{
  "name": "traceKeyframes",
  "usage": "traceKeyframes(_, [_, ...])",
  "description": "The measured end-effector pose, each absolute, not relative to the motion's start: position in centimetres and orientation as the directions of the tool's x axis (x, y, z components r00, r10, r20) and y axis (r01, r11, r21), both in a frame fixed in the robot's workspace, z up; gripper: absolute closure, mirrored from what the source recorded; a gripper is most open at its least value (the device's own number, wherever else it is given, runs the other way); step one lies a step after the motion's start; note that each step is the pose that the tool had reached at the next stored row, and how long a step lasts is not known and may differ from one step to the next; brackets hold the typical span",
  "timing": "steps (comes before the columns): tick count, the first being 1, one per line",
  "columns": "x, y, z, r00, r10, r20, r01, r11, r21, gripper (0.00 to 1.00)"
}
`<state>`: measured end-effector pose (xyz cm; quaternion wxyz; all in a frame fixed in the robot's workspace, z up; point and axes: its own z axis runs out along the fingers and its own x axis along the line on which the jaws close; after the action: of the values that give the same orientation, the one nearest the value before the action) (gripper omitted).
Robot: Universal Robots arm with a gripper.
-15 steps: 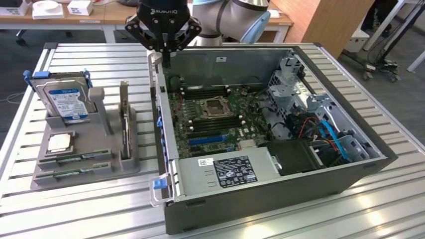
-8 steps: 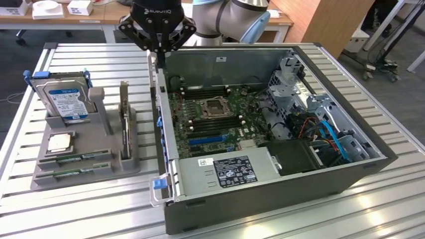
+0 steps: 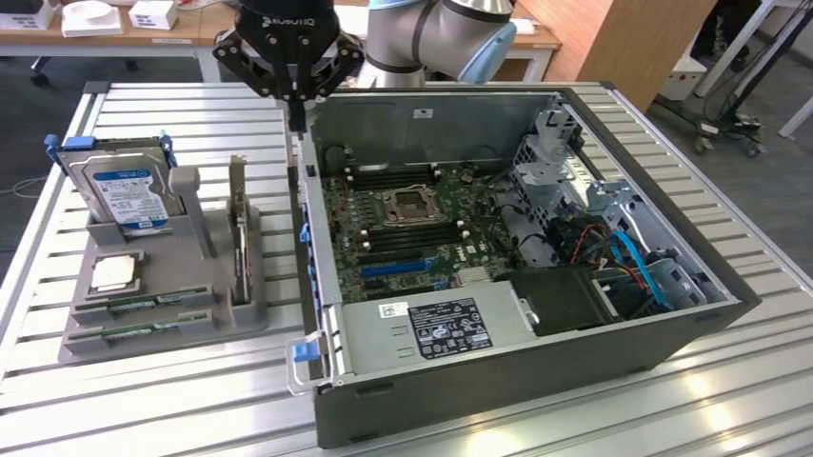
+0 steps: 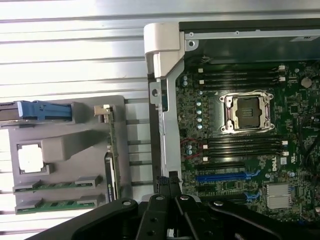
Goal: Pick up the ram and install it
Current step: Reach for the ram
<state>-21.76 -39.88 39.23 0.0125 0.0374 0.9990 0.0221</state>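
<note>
One black gripper [image 3: 296, 122] [image 4: 168, 181] hangs with its two fingers pressed together and nothing between them; it points down just above a side wall of the computer case [image 3: 508, 376], the wall on the exterior view's left, close to the far corner; I cannot tell if it touches the wall. Inside the case, near the gripper, lies the green board [image 3: 381, 233] [image 4: 200, 120] with a square socket [image 3: 409, 203] [image 4: 248, 112] and long dark slots [image 3: 381, 176] [image 4: 245, 145] on both sides of it. Outside that wall, on the exterior view's left, sits a grey tray [image 3: 140, 348] [image 4: 65, 145]; the first ram stick [image 3: 143, 305] [image 4: 57, 185] and the second ram stick [image 3: 137, 330] [image 4: 56, 205] lie flat, side by side, at the tray's near end, well apart from the gripper. A tall card [image 3: 238, 224] and a hard drive [image 3: 128, 195] stand in the tray, between the sticks and the gripper; everything rests on a ribbed metal table [image 3: 711, 400].
</note>
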Motion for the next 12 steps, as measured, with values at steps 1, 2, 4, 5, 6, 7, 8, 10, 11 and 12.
traceKeyframes(1, [-21.9,-39.9,39.2,-0.997,0.075,-0.023,0.074,0.996,0.045,0.9])
traceKeyframes(2, [-22.0,-39.9,39.2,-0.997,0.075,-0.023,0.074,0.996,0.045,0.9])
traceKeyframes(4, [-22.3,-39.9,39.2,-0.997,0.075,-0.023,0.074,0.996,0.045,0.9])
traceKeyframes(5, [-22.4,-39.9,39.2,-0.997,0.075,-0.023,0.074,0.996,0.045,0.9])
traceKeyframes(6, [-22.6,-39.9,39.2,-0.997,0.075,-0.023,0.074,0.996,0.045,0.9])
traceKeyframes(7, [-22.7,-39.9,39.2,-0.997,0.075,-0.023,0.074,0.996,0.045,0.9])
traceKeyframes(8, [-22.9,-39.9,39.2,-0.997,0.075,-0.023,0.074,0.996,0.045,0.9])
traceKeyframes(10, [-23.1,-39.9,39.2,-0.997,0.075,-0.023,0.074,0.996,0.045,0.9])
traceKeyframes(11, [-23.2,-39.9,39.2,-0.997,0.075,-0.023,0.074,0.996,0.045,0.9])
traceKeyframes(12, [-23.3,-39.9,39.2,-0.997,0.075,-0.023,0.074,0.996,0.045,0.9])
